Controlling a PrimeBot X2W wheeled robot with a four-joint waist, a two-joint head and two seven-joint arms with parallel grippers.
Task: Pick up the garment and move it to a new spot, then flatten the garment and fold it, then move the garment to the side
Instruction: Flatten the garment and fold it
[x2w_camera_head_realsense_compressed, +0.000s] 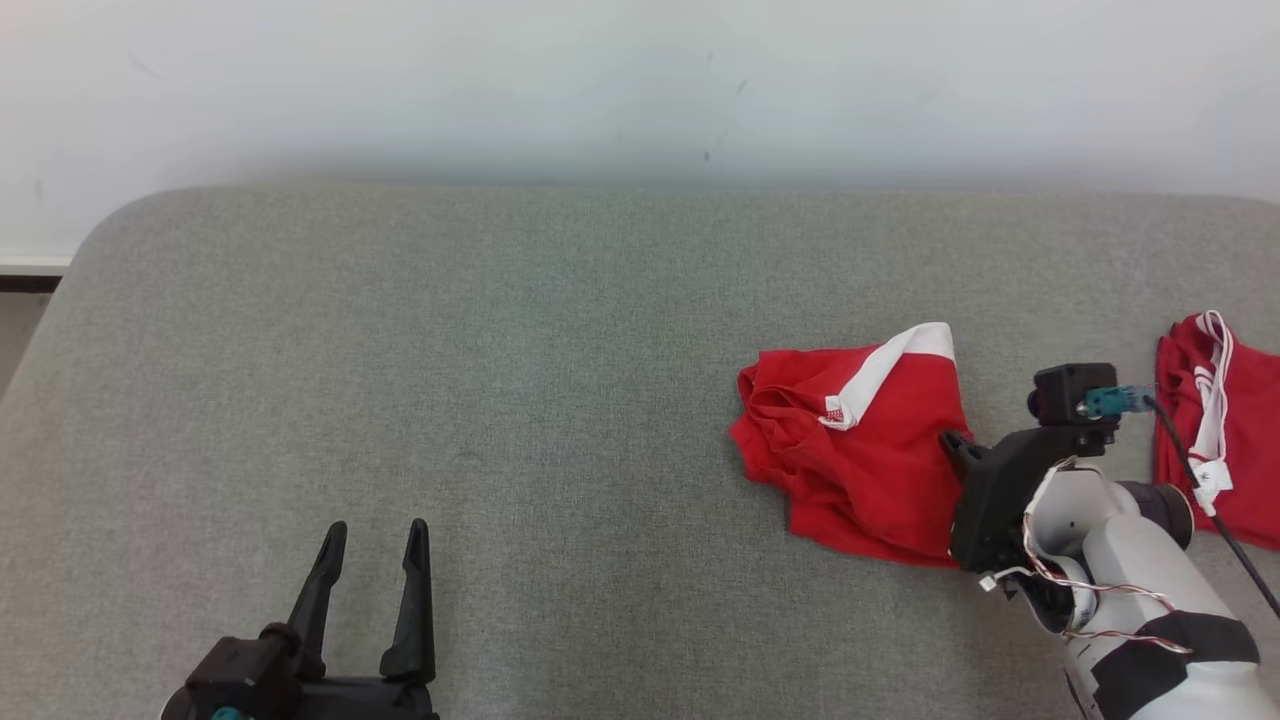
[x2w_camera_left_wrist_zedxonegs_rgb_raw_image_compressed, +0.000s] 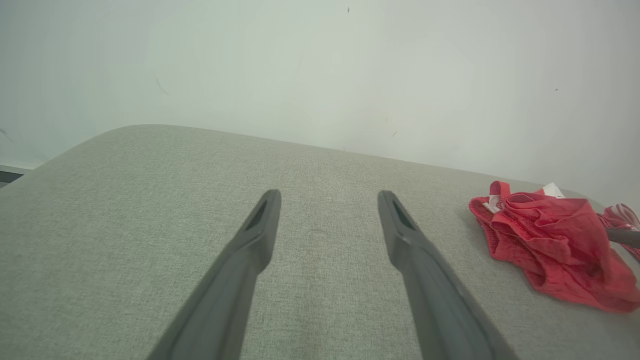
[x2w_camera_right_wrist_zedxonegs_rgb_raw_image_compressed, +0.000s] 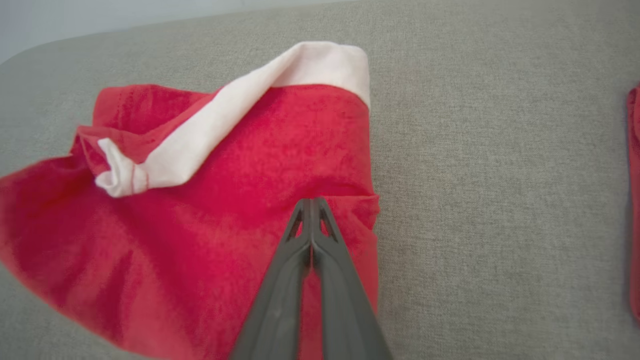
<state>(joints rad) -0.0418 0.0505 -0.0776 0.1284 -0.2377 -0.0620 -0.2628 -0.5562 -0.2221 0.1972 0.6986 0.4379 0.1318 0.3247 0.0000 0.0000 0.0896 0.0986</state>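
1. Surface: grey padded table (x2w_camera_head_realsense_compressed: 500, 350), rounded far-left corner, against a pale wall (x2w_camera_head_realsense_compressed: 600, 80).
2. Garment (x2w_camera_head_realsense_compressed: 860, 450): red, with a white band (x2w_camera_head_realsense_compressed: 890, 365). It lies on the table right of centre, about mid-depth. It is loosely bunched and not flat, with creases piled on its left side. The band runs diagonally from the far right corner toward the middle and ends in a small crumpled tag.
3. Right wrist view: the garment (x2w_camera_right_wrist_zedxonegs_rgb_raw_image_compressed: 225, 225) spreads across the left and centre. The band (x2w_camera_right_wrist_zedxonegs_rgb_raw_image_compressed: 240, 120) is folded over the far edge. There is bare table to the right.
4. Right claw (x2w_camera_head_realsense_compressed: 948, 438): it reaches in from the near right, with its tips at the garment's right edge. In the wrist view the right claw (x2w_camera_right_wrist_zedxonegs_rgb_raw_image_compressed: 311, 202) has both fingers pressed together, with the tips over red fabric beside a small fold. Cannot tell whether any cloth is pinched between them.
5. Left claw (x2w_camera_head_realsense_compressed: 377, 530): near left, over bare table, well apart from the garment. Its fingers are spread apart with nothing between them. The wrist view confirms this: the left claw (x2w_camera_left_wrist_zedxonegs_rgb_raw_image_compressed: 328, 200) is spread, grey table showing in the gap, and the garment (x2w_camera_left_wrist_zedxonegs_rgb_raw_image_compressed: 550, 240) lies off to the right.
6. Second red cloth (x2w_camera_head_realsense_compressed: 1240, 440): at the right edge of the table, with a white cord on top. It is apart from the garment, and the right arm lies between the two.
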